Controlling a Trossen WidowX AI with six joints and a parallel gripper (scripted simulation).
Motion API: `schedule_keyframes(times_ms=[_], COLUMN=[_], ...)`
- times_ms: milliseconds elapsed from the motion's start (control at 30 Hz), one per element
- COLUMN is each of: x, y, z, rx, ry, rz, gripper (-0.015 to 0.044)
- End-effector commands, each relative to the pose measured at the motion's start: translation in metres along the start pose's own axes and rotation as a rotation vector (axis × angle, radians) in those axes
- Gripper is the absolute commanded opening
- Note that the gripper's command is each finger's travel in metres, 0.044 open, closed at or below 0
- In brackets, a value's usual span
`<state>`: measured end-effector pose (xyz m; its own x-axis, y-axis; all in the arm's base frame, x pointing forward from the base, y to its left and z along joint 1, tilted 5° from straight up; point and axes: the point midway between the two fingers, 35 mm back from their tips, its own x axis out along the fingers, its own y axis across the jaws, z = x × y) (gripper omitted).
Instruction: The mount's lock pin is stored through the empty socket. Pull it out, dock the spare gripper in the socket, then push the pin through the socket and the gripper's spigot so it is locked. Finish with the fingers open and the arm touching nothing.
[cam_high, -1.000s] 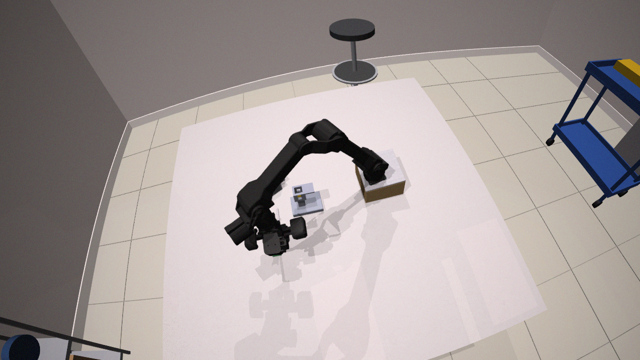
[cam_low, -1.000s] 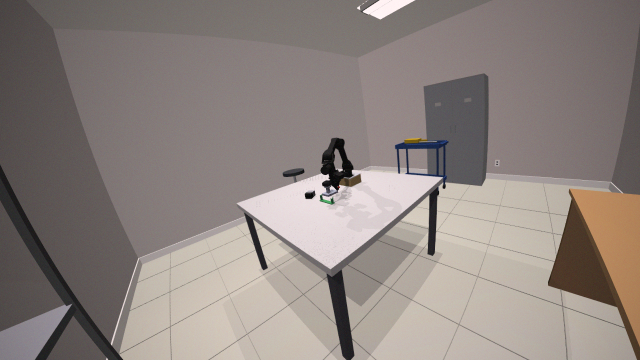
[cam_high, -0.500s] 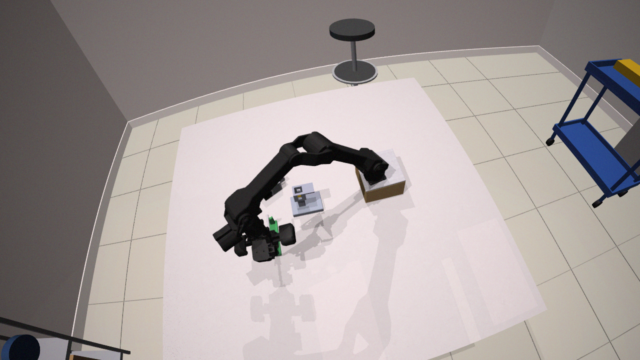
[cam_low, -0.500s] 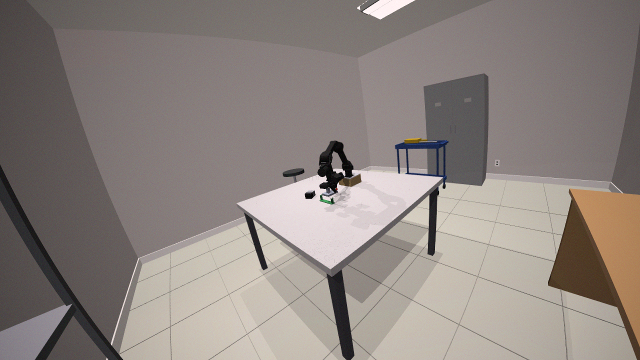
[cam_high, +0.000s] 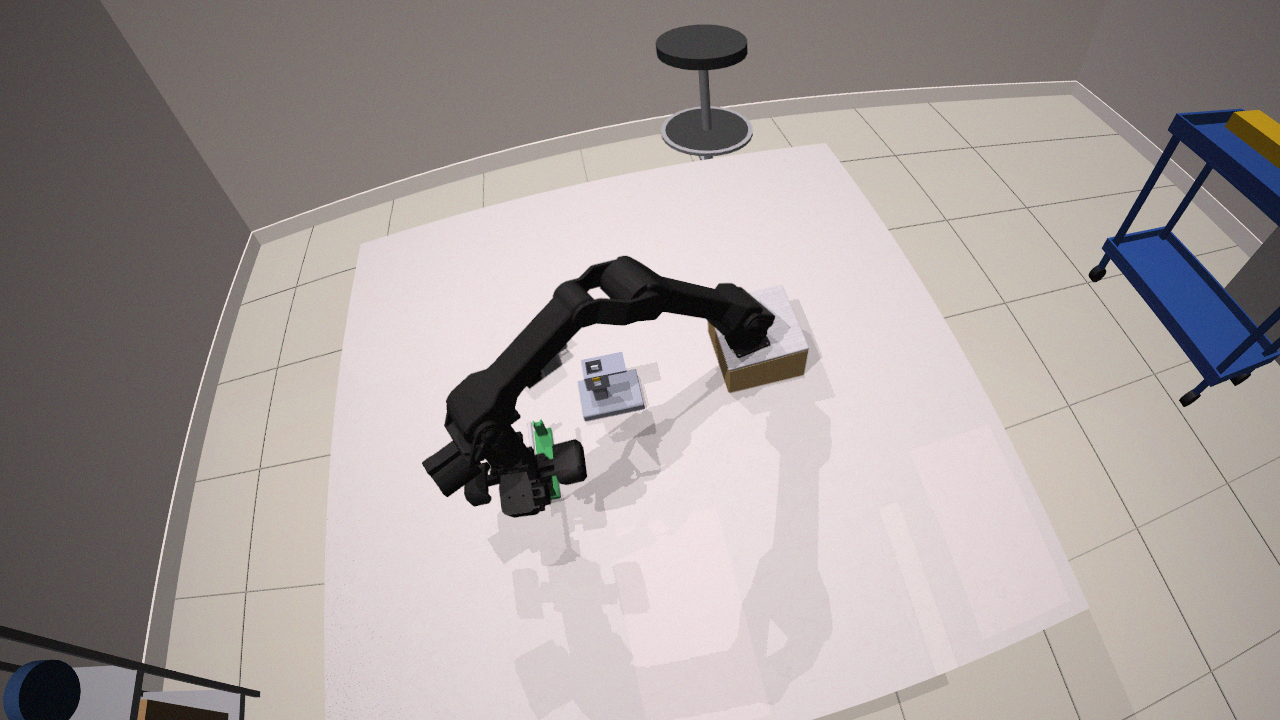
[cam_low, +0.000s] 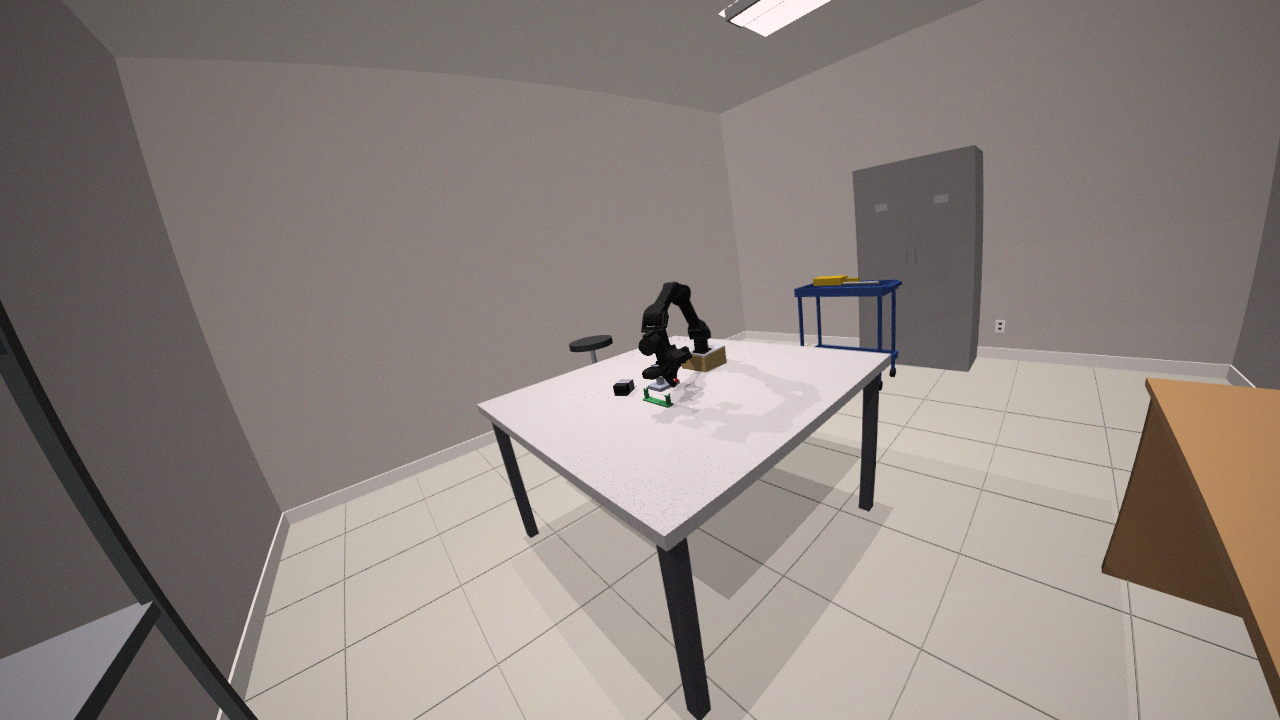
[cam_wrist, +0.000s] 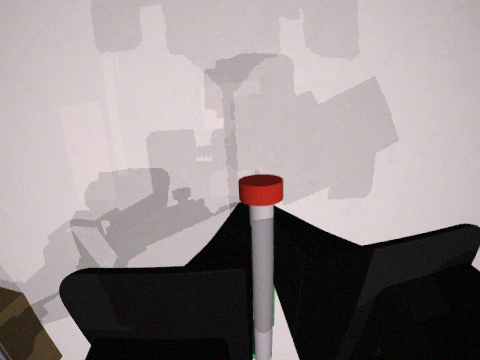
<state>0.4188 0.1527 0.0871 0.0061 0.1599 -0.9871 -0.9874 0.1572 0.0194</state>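
My gripper (cam_high: 528, 492) (cam_low: 664, 379) (cam_wrist: 251, 211) is shut on the lock pin (cam_wrist: 262, 274), a grey shaft with a red cap (cam_wrist: 260, 188). In the wrist view the pin stands between the fingers, cap pointing away over the white table. The gripper hangs low over a green pin rest (cam_high: 542, 443) (cam_low: 659, 400), which also shows as a green sliver behind the shaft. The grey mount (cam_high: 617, 404) with its socket (cam_high: 597, 380) stands to the right of the gripper, nearer the arm's base. The black spare gripper (cam_low: 622, 387) lies left of the mount; the arm hides it in the overhead view.
The arm's base sits on a brown box (cam_high: 760, 368) (cam_wrist: 20, 340) behind the mount. A black stool (cam_high: 702, 49) stands beyond the table's far edge. A blue cart (cam_high: 1190, 286) stands on the floor to the right.
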Motion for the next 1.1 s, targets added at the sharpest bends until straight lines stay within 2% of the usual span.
schedule_keyframes(times_ms=[0, 1067], x=[0.009, 0.054], y=[0.001, -0.005], z=[-0.002, -0.006], rx=[-0.004, -0.010], ry=[0.003, -0.014], rz=[0.005, -0.028], gripper=[0.0000, 0.0000])
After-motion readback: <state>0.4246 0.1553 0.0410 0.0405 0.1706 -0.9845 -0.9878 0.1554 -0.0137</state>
